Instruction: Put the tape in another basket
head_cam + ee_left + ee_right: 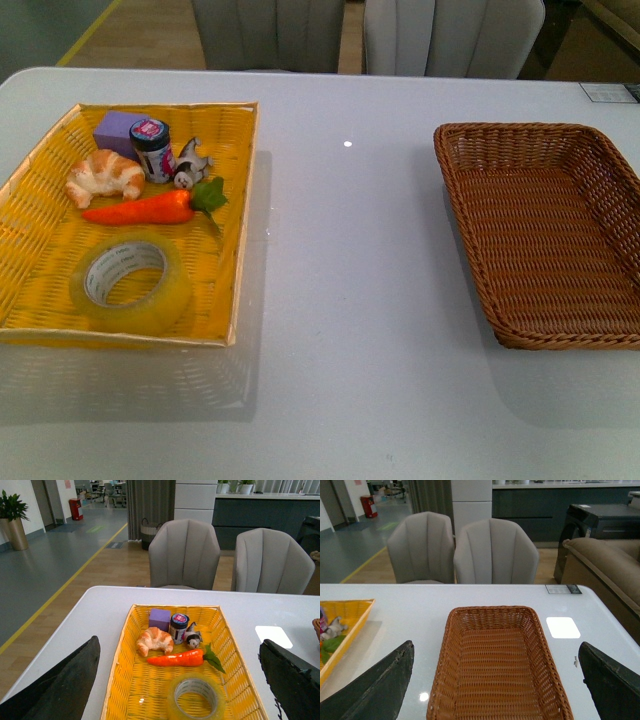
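The tape [130,285], a translucent yellowish roll with a white core, lies flat in the near part of the bright yellow tray [30,180] at the left. It also shows in the left wrist view [196,698]. The dark brown wicker basket [470,165] stands at the right and holds nothing; it also shows in the right wrist view [451,650]. My left gripper [180,690] is open back on the near side of the yellow tray, its fingers [60,685] wide apart. My right gripper [495,685] is open back on the near side of the brown basket. Neither arm shows in the front view.
The yellow tray also holds a croissant [104,176], a toy carrot [150,208], a purple block [118,131], a small jar [152,149] and a little figure [190,165]. Bare white table [345,280] lies between the baskets. Two grey chairs [450,35] stand behind the table.
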### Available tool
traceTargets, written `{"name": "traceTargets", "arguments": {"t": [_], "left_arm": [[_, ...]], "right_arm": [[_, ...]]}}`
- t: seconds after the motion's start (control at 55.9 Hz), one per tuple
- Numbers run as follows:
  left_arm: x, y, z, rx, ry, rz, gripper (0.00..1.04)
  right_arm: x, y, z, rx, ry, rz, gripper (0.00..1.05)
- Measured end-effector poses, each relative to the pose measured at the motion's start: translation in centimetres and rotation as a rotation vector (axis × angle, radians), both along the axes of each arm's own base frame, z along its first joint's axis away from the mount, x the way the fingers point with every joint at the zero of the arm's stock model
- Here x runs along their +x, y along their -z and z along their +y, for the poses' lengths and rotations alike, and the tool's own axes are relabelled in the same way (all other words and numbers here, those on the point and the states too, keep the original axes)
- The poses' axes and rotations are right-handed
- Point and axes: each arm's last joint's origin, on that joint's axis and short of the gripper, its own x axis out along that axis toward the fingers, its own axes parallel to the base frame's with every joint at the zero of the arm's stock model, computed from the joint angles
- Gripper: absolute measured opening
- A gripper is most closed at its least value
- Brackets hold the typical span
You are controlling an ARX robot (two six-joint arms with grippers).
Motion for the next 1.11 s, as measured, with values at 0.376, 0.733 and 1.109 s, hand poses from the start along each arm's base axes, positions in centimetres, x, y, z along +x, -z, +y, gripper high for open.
{"name": "traceTargets", "arguments": {"t": [0.376,0.733,1.109], "left_arm": [[2.0,-0.9,0.5,-0.093,0.055,0.429,0.96],[15.0,1.2,-0.5,-0.078,0.068,0.501,0.96],[22.7,10.6,-0.4,-0.038,0.018,0.739,0.96]], "right_arm": [[0.0,0.0,0.0,0.0,-0.001,0.0,0.96],[0.0,0.0,0.0,0.0,0.0,0.0,0.96],[0.0,0.0,0.0,0.0,0.0,0.0,0.96]]}}
